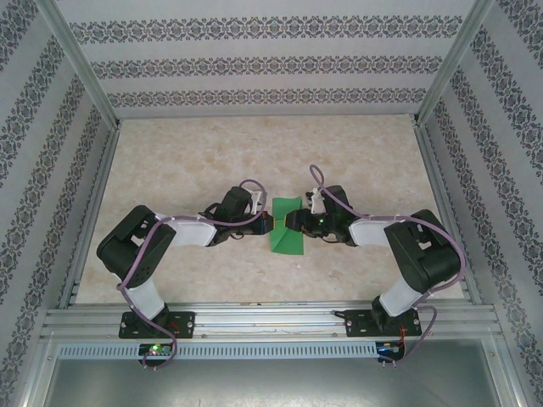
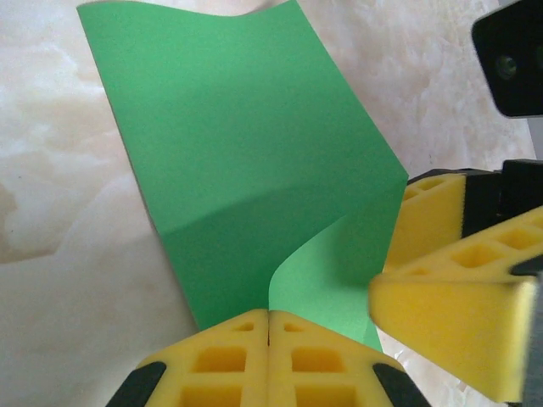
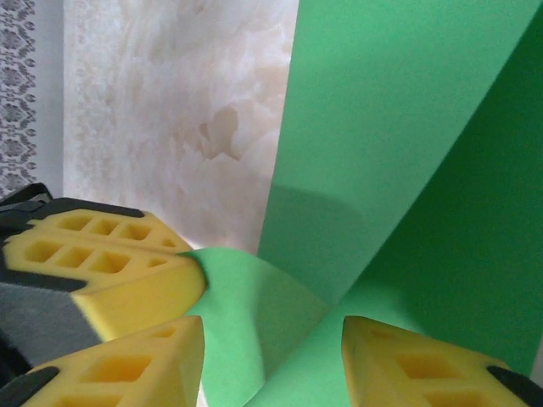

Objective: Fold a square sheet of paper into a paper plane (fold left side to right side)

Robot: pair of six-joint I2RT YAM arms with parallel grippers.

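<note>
Green paper held between two grippers near the middle of the table.

The square sheet of paper rests on the marbled beige table, about midway between its left and right edges and a little closer to the near edge than the far one. The sheet is not flat: one part bows upward and curls away from the surface. The left gripper has its yellow foam fingers pressed together, clamped on the sheet's edge at the foot of the curl. The right gripper faces it from the opposite side with its fingers spread, and the raised paper stands in the gap between them. The two grippers' pads lie just beside one another.
</note>
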